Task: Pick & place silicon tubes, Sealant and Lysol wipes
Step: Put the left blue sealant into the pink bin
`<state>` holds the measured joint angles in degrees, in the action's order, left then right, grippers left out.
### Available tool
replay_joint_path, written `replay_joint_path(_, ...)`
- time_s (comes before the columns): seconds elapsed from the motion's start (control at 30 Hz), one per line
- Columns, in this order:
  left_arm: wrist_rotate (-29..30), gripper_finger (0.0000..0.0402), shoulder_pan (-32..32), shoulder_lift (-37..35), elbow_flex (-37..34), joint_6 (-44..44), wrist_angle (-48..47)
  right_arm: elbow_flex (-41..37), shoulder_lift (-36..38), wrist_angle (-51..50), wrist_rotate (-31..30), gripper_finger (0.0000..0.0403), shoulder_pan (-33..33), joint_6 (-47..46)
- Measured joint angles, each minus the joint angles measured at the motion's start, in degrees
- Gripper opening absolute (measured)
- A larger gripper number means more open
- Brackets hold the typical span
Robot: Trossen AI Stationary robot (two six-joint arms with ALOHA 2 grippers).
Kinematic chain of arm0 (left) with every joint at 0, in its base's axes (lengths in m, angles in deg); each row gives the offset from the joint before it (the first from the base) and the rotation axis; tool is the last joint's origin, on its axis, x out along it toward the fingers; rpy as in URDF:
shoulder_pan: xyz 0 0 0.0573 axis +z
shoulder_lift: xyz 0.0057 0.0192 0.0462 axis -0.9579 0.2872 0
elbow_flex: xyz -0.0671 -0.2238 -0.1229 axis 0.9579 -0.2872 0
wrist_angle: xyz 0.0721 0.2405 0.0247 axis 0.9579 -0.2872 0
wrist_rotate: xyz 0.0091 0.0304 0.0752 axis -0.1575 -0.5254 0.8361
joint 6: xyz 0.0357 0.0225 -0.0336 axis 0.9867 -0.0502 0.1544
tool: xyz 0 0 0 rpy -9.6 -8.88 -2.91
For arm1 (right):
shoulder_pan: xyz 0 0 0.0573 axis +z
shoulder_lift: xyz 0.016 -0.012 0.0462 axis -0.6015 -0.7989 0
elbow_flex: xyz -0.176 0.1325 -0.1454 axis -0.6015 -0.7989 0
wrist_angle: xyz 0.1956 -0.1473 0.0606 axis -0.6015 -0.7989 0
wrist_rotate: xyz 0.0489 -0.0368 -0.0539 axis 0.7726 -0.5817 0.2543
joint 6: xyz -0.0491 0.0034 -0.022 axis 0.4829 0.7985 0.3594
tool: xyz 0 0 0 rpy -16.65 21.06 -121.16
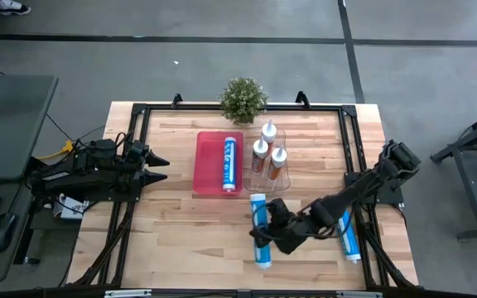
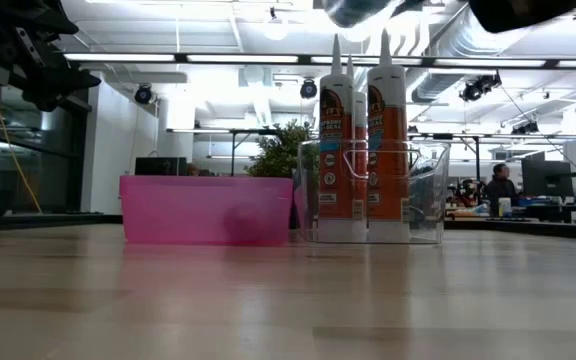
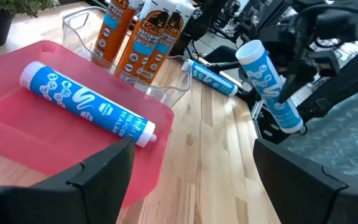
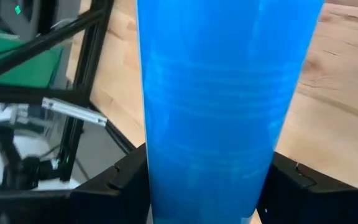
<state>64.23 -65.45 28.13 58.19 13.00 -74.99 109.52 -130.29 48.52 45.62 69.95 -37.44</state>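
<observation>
The right gripper is shut tight around a blue tube. Its two fingers squeeze the tube's sides, so the tube does not slip. The tube is up in the air, lifted off the table. It hangs in front of the pink tray, toward the table's near edge. I think the arm holds it high so it can carry it over the tray's wall.

Inside the pink tray lies another blue tube, flat on its side. My guess is the lifted one should go next to it, because they match.

Right beside the pink tray, on the side toward the right arm, is a clear bin. Three orange tubes stand up in it. The bin's walls keep them from tipping.

One more blue tube lies on the table, far from the pink tray, past the right arm.

A small green plant sits behind the pink tray.

The left gripper waits on the other side of the pink tray. Its fingers are spread apart and hold nothing.
</observation>
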Motion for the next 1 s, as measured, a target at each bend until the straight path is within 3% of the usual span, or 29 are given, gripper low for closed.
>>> replay_joint_path(0.27, 0.0, 0.0324, 0.02, 0.0, 0.0, -0.02, 0.02, 17.49, -11.07, -10.26, -0.96, 0.0209, -0.02, -2.58)
replay_joint_path(0.5, 0.02, 0.0324, 0.0, 0.0, 0.0, -0.02, 0.02, 27.66, -18.07, -13.17, -1.09, 0.0209, -0.72, -2.93)
replay_joint_path(0.73, 0.11, 0.0324, 0.01, 0.0, 0.0, -0.04, 0.04, 32.89, -21.41, -14.39, -2.72, 0.0209, -1.6, -2.44)
replay_joint_path(1.0, 0.15, 0.0324, 0.01, 0.0, 0.0, -0.04, 0.78, 33.31, -21.66, -14.02, -3.65, 0.0209, -2.73, -1.55)
